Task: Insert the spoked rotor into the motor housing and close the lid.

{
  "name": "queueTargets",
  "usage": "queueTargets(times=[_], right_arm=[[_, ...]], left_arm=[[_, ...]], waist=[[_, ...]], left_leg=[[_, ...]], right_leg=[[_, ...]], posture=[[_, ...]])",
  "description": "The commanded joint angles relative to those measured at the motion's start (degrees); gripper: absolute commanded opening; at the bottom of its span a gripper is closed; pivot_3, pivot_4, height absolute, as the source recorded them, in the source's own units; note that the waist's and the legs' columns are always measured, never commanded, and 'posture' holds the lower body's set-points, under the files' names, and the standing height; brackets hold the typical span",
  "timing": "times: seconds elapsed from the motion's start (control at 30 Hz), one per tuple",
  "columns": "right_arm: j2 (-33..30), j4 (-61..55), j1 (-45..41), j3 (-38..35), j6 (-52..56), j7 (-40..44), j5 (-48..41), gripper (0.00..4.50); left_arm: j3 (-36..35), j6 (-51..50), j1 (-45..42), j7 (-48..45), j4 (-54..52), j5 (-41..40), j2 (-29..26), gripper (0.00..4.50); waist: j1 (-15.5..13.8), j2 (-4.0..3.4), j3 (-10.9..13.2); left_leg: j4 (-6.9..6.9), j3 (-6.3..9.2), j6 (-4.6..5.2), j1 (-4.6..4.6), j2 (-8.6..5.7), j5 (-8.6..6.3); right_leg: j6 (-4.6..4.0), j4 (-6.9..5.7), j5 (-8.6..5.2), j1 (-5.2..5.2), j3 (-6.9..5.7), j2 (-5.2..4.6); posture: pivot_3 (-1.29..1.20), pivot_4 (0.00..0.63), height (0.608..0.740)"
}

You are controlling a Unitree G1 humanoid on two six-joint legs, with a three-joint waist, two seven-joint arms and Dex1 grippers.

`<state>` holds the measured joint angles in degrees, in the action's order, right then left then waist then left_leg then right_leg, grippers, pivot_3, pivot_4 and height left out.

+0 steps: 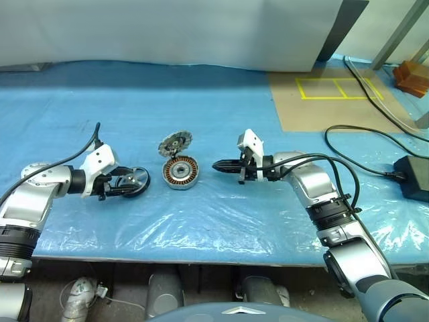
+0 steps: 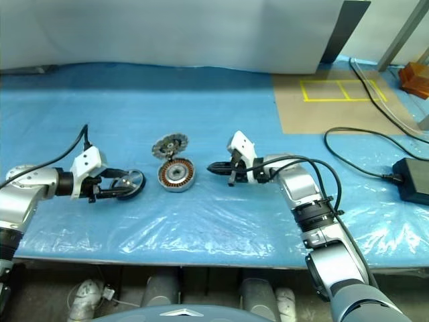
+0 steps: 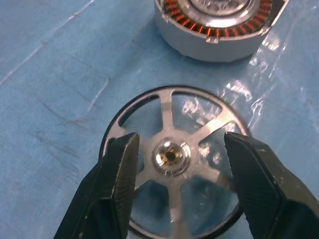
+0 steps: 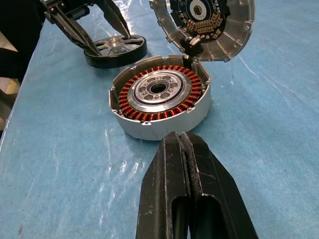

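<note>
On the near stretch of the blue-covered bench, the left gripper stands part open, its two fingers straddling the hub of the spoked rotor without visibly pinching it; nothing is held yet. The rotor lies flat on the sheeting, axis vertical, spokes uppermost, just to the left of the motor housing. The right gripper is fully shut and empty, pointing level at the housing from the right, near but apart. The housing sits open end up, axis vertical, copper windings exposed. Behind it the lid stands tilted back on its rim joint, inner face forward. Risk, in my judgement: a grip on thin spokes may slip or tip the rotor, and a tilted entry could jam against the windings.
</note>
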<state>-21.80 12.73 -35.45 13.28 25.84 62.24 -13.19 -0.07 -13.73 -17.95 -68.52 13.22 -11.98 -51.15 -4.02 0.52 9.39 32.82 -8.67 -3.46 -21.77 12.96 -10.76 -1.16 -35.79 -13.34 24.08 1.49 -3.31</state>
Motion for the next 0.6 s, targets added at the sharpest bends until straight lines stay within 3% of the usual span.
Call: queueTargets(times=[0.03,0.43,0.6], right_arm=[[0.08,-1.27,-0.08,-0.37,-1.15,-0.24,-0.24,0.00],[0.28,-1.70,0.32,-0.30,-1.06,-1.04,-0.04,0.00],[0.32,-1.77,0.62,-0.21,-1.10,-1.36,0.08,0.00]], left_arm=[[-0.54,0.66,0.30,-0.61,1.39,0.60,-1.18,2.85],[1.32,-0.06,0.79,-0.58,-0.93,0.58,1.34,2.85],[1.88,0.99,1.46,-0.16,-0.11,2.42,0.82,1.67]], waist=[[0.00,0.00,0.00],[-0.02,0.00,0.00],[-0.09,-0.05,-0.03]], left_leg=[[0.00,0.00,0.00,0.00,0.00,0.00],[0.00,0.00,0.00,0.01,-0.01,0.00],[0.00,0.00,0.00,0.05,-0.03,0.00]], right_leg=[[0.00,0.00,0.00,0.00,0.00,0.00],[-0.04,-0.01,-0.02,-0.01,0.01,-0.02],[-0.05,0.00,-0.03,-0.05,0.01,-0.04]], posture=[[0.00,0.150,0.740],[0.00,0.150,0.740],[0.00,0.150,0.740]])
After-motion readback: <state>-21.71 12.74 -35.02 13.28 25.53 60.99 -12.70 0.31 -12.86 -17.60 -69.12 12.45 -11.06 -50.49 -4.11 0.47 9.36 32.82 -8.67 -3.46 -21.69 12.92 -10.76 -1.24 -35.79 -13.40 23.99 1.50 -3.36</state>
